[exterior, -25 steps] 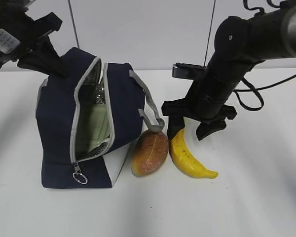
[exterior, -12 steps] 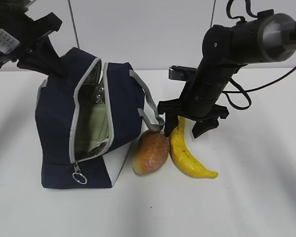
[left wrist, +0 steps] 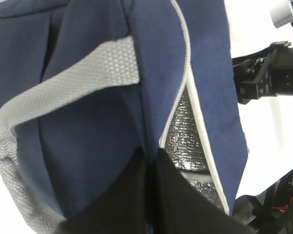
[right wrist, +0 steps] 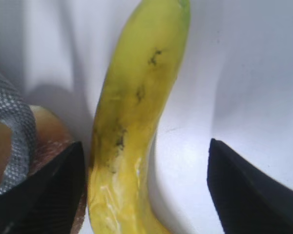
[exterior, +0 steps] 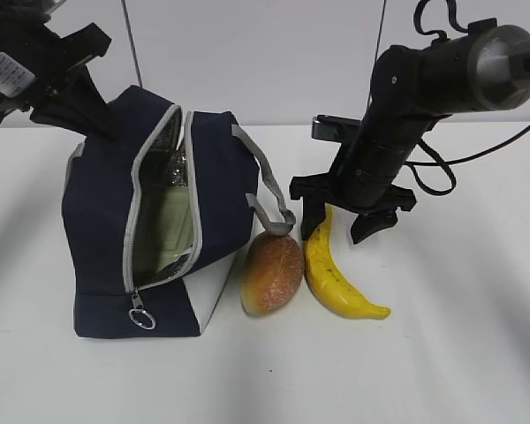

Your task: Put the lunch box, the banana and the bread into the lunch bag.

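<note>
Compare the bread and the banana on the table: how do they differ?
The bread is a short oval, golden-brown; the banana is longer, curved, yellow with dark specks. The open right gripper straddles the banana, not the bread. Both lie on the table, outside the lunch bag.

Looks like a lab setup to us: bare white table (exterior: 459,353), plain white wall (exterior: 265,53), two black robot arms (exterior: 397,132), we see nothing homey around.

A plain white matte tabletop (exterior: 459,353) fills the lower part of the scene, its far edge meeting a pale grey wall (exterior: 265,53). Two thin dark vertical seams (exterior: 134,44) run down that wall to the tabletop's far edge.
</note>
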Motion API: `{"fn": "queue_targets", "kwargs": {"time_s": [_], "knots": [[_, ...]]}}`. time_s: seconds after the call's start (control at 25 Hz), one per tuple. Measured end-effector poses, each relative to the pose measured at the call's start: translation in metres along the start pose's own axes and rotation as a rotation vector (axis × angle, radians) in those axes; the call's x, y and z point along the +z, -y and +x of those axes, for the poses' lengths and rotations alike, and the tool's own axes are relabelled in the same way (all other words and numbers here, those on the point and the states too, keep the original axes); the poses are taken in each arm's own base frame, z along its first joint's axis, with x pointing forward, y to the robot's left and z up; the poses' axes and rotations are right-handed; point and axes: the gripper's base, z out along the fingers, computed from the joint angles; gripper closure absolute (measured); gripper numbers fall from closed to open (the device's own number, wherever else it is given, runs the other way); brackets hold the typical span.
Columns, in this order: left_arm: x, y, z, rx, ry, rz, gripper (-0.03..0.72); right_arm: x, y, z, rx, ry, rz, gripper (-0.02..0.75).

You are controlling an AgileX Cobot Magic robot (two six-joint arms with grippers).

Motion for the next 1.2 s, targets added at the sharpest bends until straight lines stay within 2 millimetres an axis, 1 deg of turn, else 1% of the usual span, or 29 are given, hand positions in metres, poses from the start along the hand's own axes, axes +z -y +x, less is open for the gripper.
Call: {"fn": "queue_targets", "kwargs": {"time_s": [0.44, 0.52, 0.68, 0.84, 0.92, 1.12, 1.2], "knots": [[0.0, 0.0, 0.0, 0.0, 0.0, 0.0, 0.691, 0.002, -0.002, -0.001, 0.009, 0.005, -0.03, 0.162], [0.0, 0.0, 0.0, 0.0, 0.0, 0.0, 0.691, 0.006, -0.003, 0.0, 0.009, -0.004, -0.04, 0.162], [0.0, 0.0, 0.0, 0.0, 0.0, 0.0, 0.691, 0.02, -0.003, 0.002, 0.016, -0.05, -0.058, 0.162], [0.0, 0.0, 0.0, 0.0, 0.0, 0.0, 0.691, 0.022, -0.003, 0.002, 0.018, -0.063, -0.066, 0.167], [0.0, 0.0, 0.0, 0.0, 0.0, 0.0, 0.691, 0.022, -0.003, 0.002, 0.015, -0.062, -0.068, 0.206], [0.0, 0.0, 0.0, 0.0, 0.0, 0.0, 0.691, 0.022, -0.004, 0.002, -0.001, -0.065, -0.079, 0.399], [0.0, 0.0, 0.0, 0.0, 0.0, 0.0, 0.691, 0.022, -0.004, 0.002, -0.001, -0.067, -0.079, 0.421]]}}
